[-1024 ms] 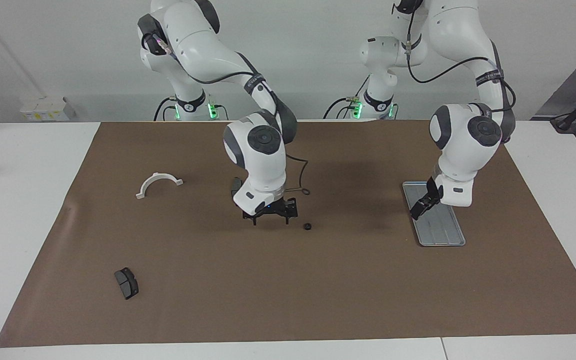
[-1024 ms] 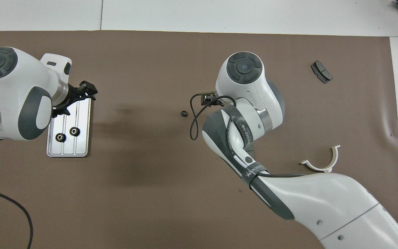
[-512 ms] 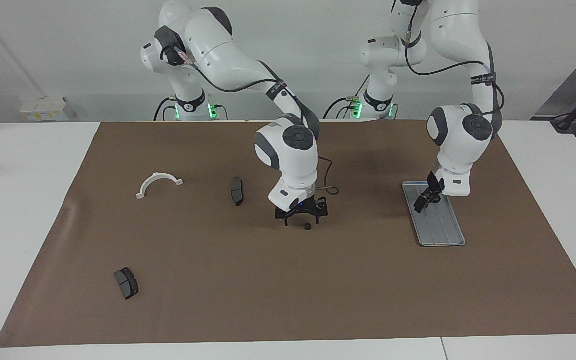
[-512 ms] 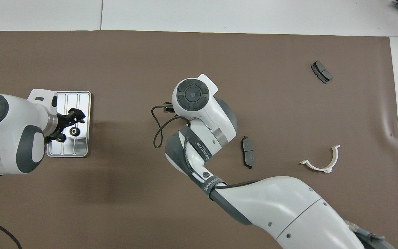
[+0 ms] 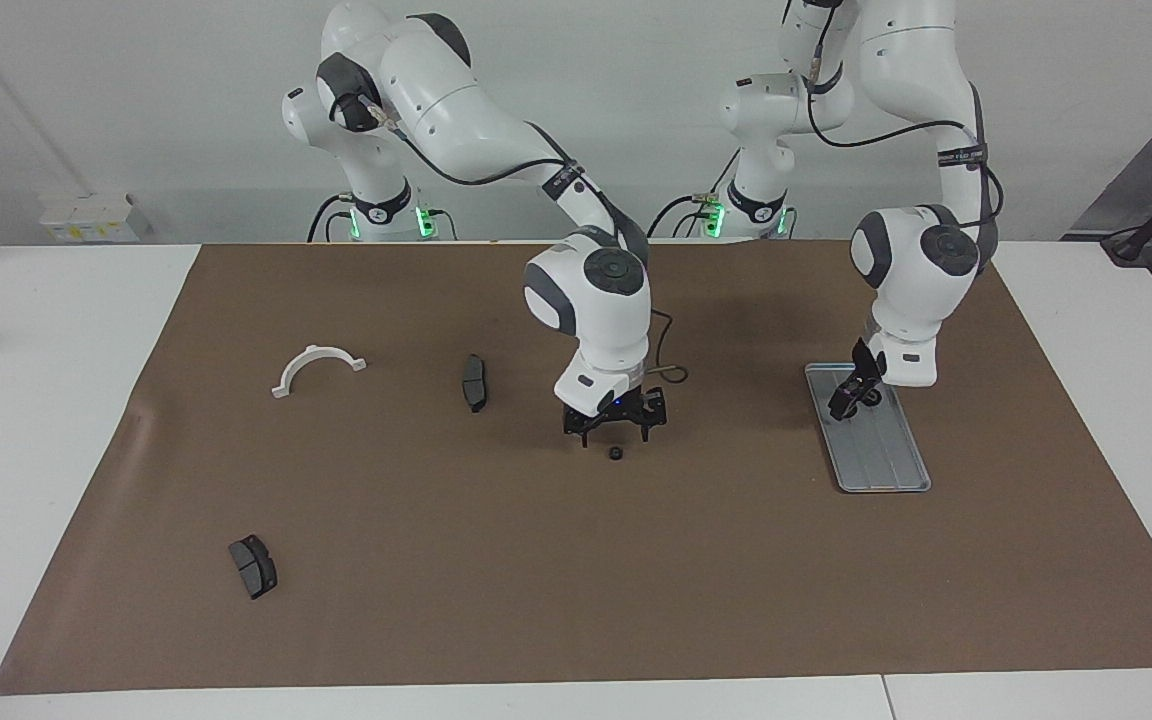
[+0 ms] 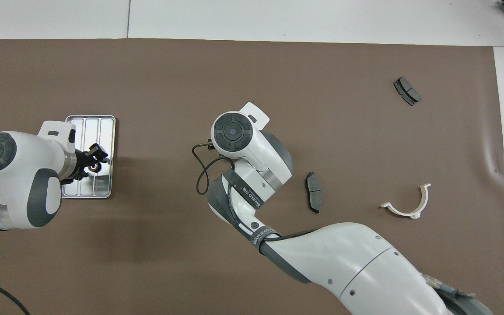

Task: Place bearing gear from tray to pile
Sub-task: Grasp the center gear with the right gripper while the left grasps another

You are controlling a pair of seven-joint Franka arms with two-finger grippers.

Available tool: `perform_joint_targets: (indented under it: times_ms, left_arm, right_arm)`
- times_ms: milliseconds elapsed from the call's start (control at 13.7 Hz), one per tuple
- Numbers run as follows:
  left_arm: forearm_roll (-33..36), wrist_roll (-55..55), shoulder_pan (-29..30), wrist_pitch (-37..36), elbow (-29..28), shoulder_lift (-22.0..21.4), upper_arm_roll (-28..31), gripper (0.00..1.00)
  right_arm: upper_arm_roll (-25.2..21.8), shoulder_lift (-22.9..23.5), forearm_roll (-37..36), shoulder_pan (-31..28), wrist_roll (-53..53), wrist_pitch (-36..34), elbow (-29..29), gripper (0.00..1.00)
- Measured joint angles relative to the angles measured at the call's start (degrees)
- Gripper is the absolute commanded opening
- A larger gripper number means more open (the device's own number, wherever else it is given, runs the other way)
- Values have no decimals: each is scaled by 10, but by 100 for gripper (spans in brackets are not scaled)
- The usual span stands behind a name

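facing view: the left gripper [image 5: 853, 396] is reaching down onto the tray [image 5: 886, 462], at the end of the tray nearer the robots, and whether its fingers are clenched or spread cannot be told. the tray is lying on the brown mat [image 5: 736, 580] toward the left arm's end of the table. the right gripper [image 5: 614, 424] is hanging just above the middle of the mat with its fingers released and spread, holding nothing, and a small black gear [image 5: 616, 453] is sitting on the mat just beneath it. a dark brake pad [image 5: 474, 382] is lying beside that gripper toward the right arm's end, a white half-ring bracket [image 5: 317, 367] is resting past it toward the same end, and a second brake pad [image 5: 253, 566] is lying near the mat's corner farthest from the robots at that end. overhead view: the left gripper [image 6: 91, 162] is covering the middle of the tray [image 6: 89, 123], and a bearing gear [image 6: 96, 166] is showing right at its fingertips, though a grasp cannot be confirmed. the right arm's wrist is hiding its own gripper and the gear on the mat [image 6: 147, 262]. the brake pad [image 6: 313, 192] is lying close beside that arm, the bracket [image 6: 407, 207] is resting near the mat's edge at the right arm's end, and the other pad [image 6: 407, 91] is lying up by the corner.
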Motion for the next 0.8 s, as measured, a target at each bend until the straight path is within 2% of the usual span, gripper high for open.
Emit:
perform_joint_targets:
  times_ms: [146, 512, 805]
  left_arm:
    - [0, 0, 0, 3, -2, 0, 0, 60]
    - [0, 1, 0, 17, -5, 0, 0, 60]
    - [0, 19, 0, 22, -7, 0, 0, 60]
  right_arm:
    - [-2, 1, -1, 0, 0, 9, 0, 93]
    - [-1, 1, -1, 4, 0, 17, 0, 54]
    - [-2, 1, -2, 5, 0, 17, -3, 29]
